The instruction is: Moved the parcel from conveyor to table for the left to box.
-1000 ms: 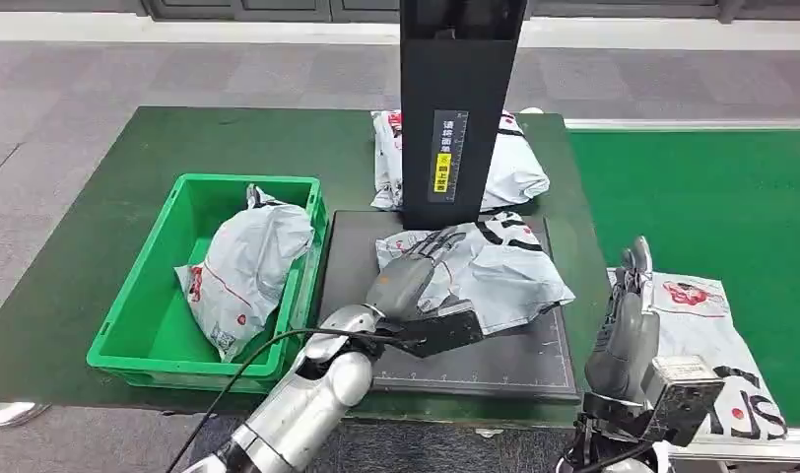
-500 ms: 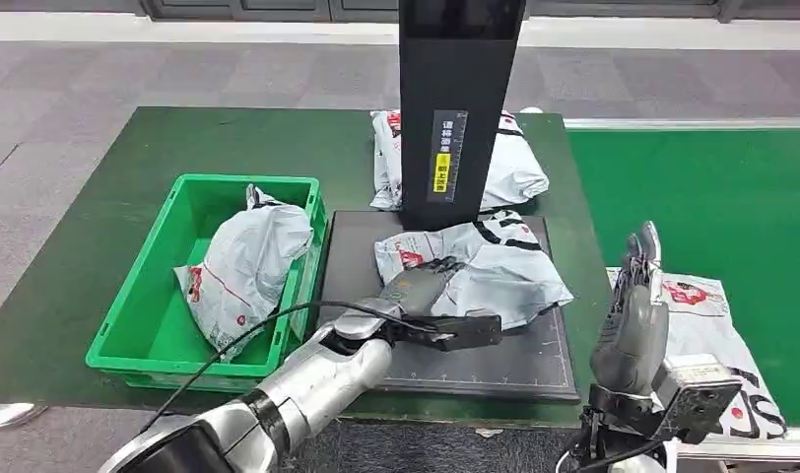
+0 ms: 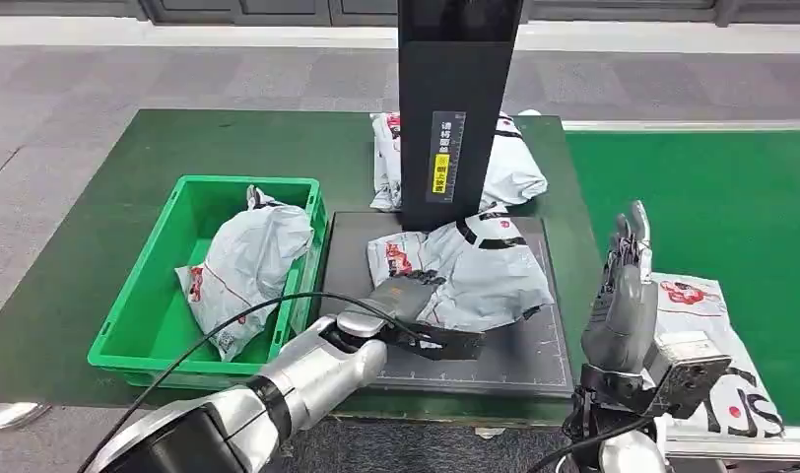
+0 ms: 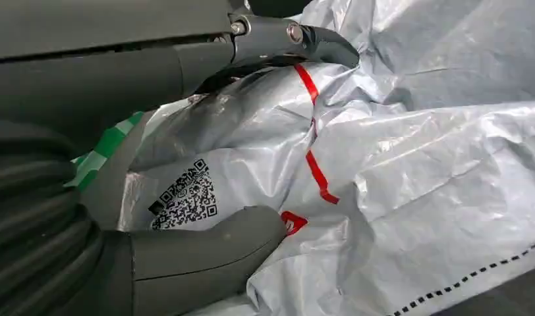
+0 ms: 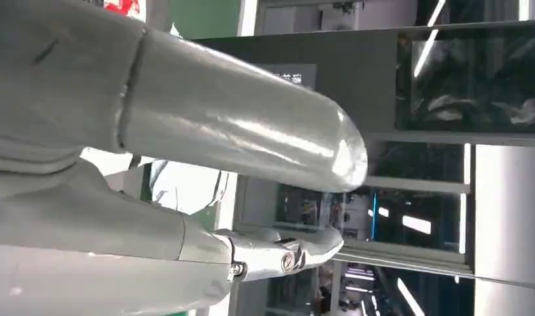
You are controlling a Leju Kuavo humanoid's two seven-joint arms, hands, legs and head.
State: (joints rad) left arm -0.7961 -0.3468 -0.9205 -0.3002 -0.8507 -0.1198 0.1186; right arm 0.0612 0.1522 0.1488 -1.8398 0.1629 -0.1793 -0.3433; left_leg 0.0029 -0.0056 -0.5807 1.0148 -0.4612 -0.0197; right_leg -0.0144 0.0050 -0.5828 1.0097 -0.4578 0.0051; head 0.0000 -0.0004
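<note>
Parcel (image 3: 470, 276) on black mat (image 3: 534, 360), beside green crate (image 3: 150, 315) | my left robot hand (image 3: 401, 301) grips its near edge, crate lies leftward | my right robot hand (image 3: 623, 296) spread, empty.

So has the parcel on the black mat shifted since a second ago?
Yes. The parcel, gripped by the left hand, slid toward the green bin, judged against the black mat.

Even overhead light is filling the head view, casting soft shadows beneath the parcel (image 3: 462, 275) on the desk (image 3: 130, 197). Glare is streaking the crinkled plastic in the left wrist view. Ceiling strips are glinting off blurred silver fingers (image 5: 238, 131).
</note>
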